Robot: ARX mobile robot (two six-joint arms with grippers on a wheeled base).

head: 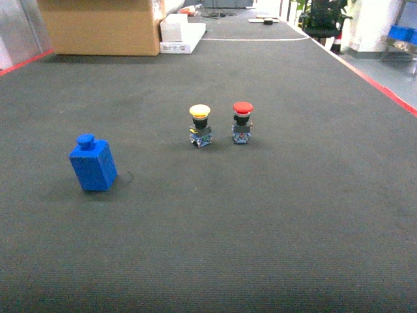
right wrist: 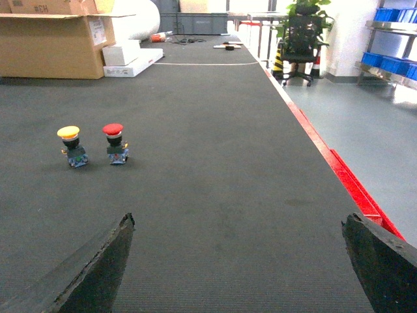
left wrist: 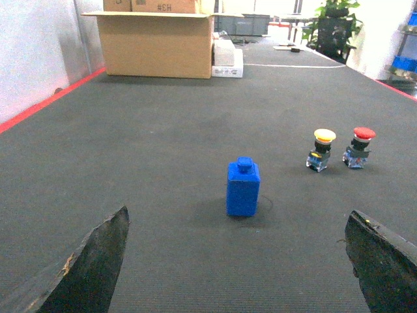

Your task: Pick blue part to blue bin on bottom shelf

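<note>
The blue part (head: 93, 163) is a small blue block with a round knob on top, standing upright on the dark mat at the left of the head view. In the left wrist view the blue part (left wrist: 243, 188) stands ahead of my left gripper (left wrist: 238, 222), whose black fingers are spread wide with nothing between them. My right gripper (right wrist: 238, 225) is also open and empty over bare mat, well to the right of the push buttons. Neither gripper shows in the head view. Blue bins (right wrist: 389, 14) sit on a steel rack far off at the right; its bottom shelf is in view in the right wrist view.
A yellow-capped push button (head: 200, 125) and a red-capped push button (head: 242, 122) stand side by side mid-mat. A cardboard box (head: 104, 26) and white boxes (head: 179, 32) lie at the far end. A red strip (right wrist: 339, 169) edges the mat on the right; an office chair (right wrist: 300, 39) stands beyond.
</note>
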